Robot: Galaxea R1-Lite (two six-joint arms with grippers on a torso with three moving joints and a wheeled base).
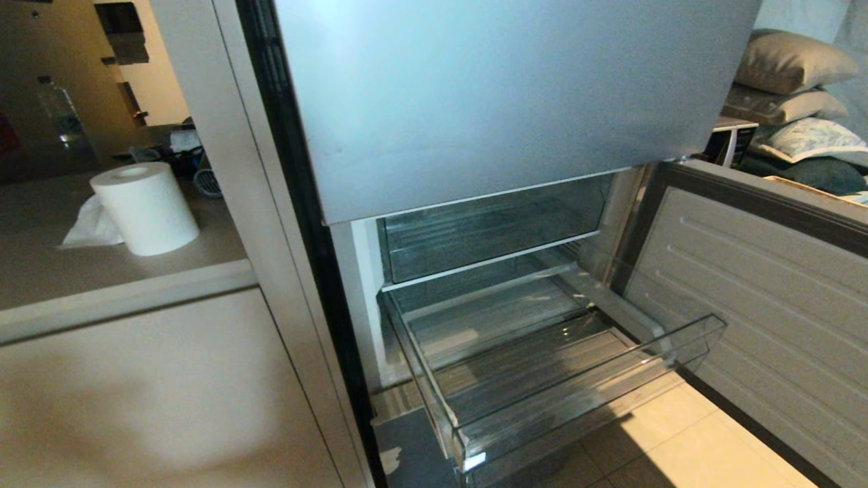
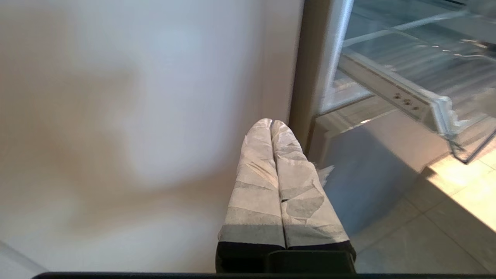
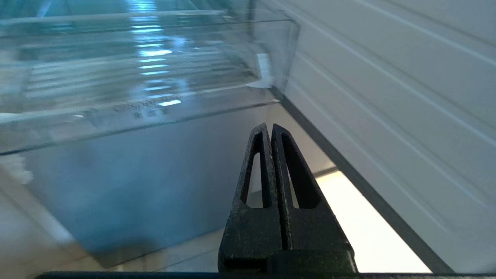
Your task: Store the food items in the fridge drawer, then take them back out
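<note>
Head view shows the fridge drawer [image 1: 563, 379] pulled out low and near, seemingly bare, with no food items in sight. Left tool [image 2: 271, 124] and right tool [image 3: 270, 128] are both pinched closed, empty, parked low beside it. First locate both fruits, then approach from above the drawer's rim.

Fridge drawer pulled out

I see the fridge drawer [image 1: 576, 379] as clear plastic, slid well out at the fridge's bottom; level; nothing visible inside it.
</note>
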